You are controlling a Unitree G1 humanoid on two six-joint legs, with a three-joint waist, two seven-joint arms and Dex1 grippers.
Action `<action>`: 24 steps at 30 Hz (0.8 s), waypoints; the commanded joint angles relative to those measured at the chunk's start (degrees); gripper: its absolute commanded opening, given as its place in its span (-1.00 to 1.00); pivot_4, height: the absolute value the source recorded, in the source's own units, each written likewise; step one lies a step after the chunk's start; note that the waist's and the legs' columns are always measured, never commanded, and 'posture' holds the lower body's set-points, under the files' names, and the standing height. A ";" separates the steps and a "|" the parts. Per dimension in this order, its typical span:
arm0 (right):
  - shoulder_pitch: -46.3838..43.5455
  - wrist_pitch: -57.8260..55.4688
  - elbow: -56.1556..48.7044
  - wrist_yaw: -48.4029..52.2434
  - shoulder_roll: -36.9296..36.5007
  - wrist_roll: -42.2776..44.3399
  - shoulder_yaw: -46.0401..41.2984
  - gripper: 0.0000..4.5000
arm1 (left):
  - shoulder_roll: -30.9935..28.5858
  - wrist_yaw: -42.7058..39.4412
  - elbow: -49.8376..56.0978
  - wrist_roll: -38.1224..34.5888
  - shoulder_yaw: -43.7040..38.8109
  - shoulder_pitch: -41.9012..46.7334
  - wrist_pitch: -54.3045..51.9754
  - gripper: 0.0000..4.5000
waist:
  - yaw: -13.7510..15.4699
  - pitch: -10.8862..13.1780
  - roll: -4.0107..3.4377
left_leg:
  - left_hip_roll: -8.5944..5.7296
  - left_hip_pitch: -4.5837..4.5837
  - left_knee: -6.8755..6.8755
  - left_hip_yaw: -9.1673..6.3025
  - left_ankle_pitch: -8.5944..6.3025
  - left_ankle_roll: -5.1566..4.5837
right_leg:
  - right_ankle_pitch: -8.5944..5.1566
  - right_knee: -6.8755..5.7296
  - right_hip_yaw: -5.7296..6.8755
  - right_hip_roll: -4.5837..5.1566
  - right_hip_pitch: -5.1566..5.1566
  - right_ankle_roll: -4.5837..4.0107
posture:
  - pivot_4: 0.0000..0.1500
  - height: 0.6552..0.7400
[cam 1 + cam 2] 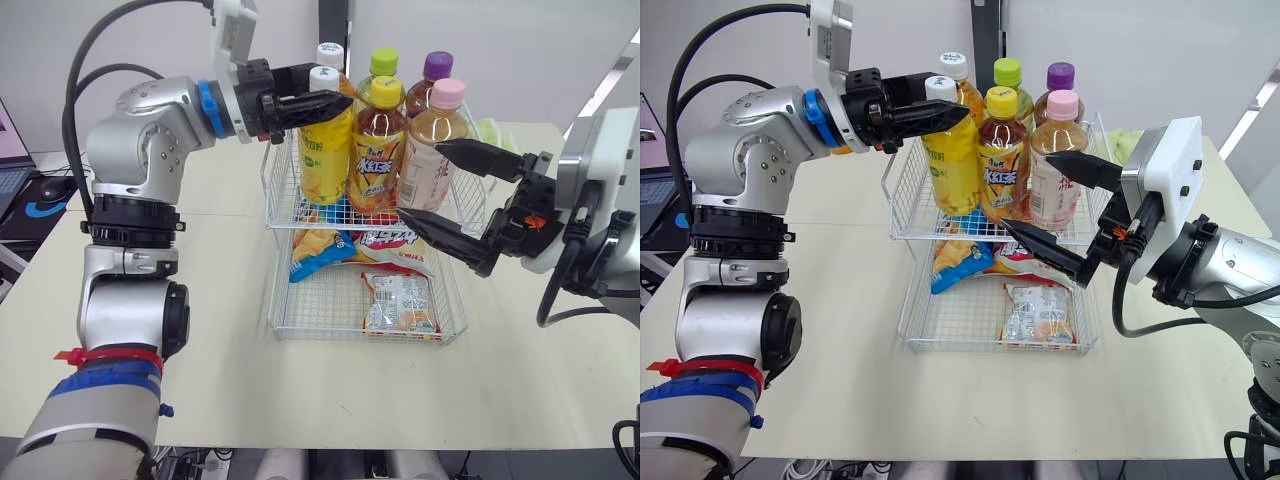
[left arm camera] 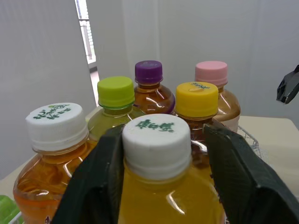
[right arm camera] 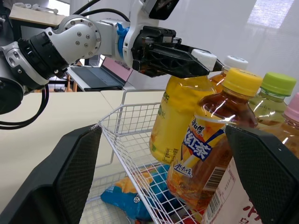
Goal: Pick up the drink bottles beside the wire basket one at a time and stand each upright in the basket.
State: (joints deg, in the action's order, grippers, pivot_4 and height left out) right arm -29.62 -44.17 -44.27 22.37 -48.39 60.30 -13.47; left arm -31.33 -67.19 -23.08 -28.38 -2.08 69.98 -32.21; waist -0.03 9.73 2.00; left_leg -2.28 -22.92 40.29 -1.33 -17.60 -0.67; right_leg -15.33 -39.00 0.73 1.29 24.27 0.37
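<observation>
The left gripper (image 1: 335, 102) is opening about the neck of the yellow bottle (image 1: 325, 150), just under its white cap. The bottle's long axis is vertical. It stands at the front left corner of the upper tier of the basket (image 1: 268, 185), touching the other bottles (image 1: 378, 150) behind and beside it. The basket sits mid-desk (image 1: 220, 330), toward the far edge.

Judgement: the coming move is withdrawal back toward the desk's left edge, the way the fingers point in from.

The left forearm is level, reaching in from that side.

The right gripper (image 1: 420, 178) is wide open and empty. It sits at the basket's front right corner, beside the pink-cap bottle (image 1: 428, 135).
</observation>
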 commanded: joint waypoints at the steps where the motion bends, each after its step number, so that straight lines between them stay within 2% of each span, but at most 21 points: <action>1: 0.30 0.87 -1.07 -0.16 -0.88 0.71 -2.10 1.00 | -0.94 0.03 0.58 -1.16 -2.56 1.63 0.05 0.71 | 0.00 0.00 0.00 | 0.00 0.00 0.00 0.00 0.00 0.00 | 0.00 0.00 0.00 0.00 0.00 0.00 | 1.00 1.00; 3: 0.35 0.96 -0.95 0.16 -1.02 0.67 -2.05 1.00 | -1.83 -0.07 1.05 -1.97 -3.57 1.75 -0.93 0.99 | -0.01 0.00 0.00 | 0.00 0.00 0.00 0.00 0.00 0.00 | 0.00 0.00 0.00 0.00 0.00 0.00 | 1.00 1.00; 9: -0.60 1.43 0.12 0.25 -1.14 0.82 -2.64 1.00 | -9.35 -1.79 -0.27 -1.77 -6.53 0.89 -2.09 0.99 | -0.15 0.00 0.00 | 0.02 0.02 0.00 0.00 0.00 0.00 | 0.00 -0.01 0.00 -0.02 0.02 0.00 | 1.00 1.00; 12: -2.07 0.52 10.90 8.83 -9.12 1.09 -12.03 1.00 | -14.03 -1.69 -4.11 1.13 -7.01 -0.34 1.30 0.99 | -0.05 0.07 -0.14 | 0.00 0.01 0.00 0.01 0.00 0.00 | 0.00 0.00 -0.01 -0.02 0.01 0.00 | 1.00 1.00; 16: 2.88 4.00 22.77 18.52 -15.41 -5.48 -19.52 1.00 | -17.12 1.00 -10.04 3.17 -10.13 -4.53 7.56 0.99 | 0.73 0.01 -0.07 | -0.02 0.12 0.01 0.03 -0.08 -0.15 | 0.00 0.06 0.01 0.00 -0.16 0.00 | 1.00 1.00; 20: 9.73 11.41 34.63 24.95 -16.23 -15.17 -22.10 1.00 | -17.44 4.98 -11.34 3.85 -14.45 -12.91 12.76 0.99 | 0.93 -0.01 -0.04 | 0.00 0.11 0.08 0.07 -0.09 -0.17 | 0.00 0.00 -0.03 0.00 -0.16 0.00 | 1.00 1.00; 24: 14.82 19.74 45.89 28.32 -14.01 -22.82 -21.60 1.00 | -16.13 12.80 -9.56 6.16 -17.36 -24.27 18.57 0.99 | 0.94 -0.01 -0.06 | 0.02 0.10 0.14 0.10 -0.07 -0.14 | 0.00 -0.07 -0.07 0.00 -0.12 0.00 | 1.00 1.00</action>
State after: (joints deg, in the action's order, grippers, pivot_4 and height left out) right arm -15.03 -28.88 -0.83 49.40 -62.56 40.18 -33.42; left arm -47.48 -57.77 -34.48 -23.34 -17.39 46.74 -17.06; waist 0.91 9.71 1.94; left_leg -2.25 -22.82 40.44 -1.24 -17.66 -0.78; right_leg -15.33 -39.09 0.66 1.29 24.16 0.37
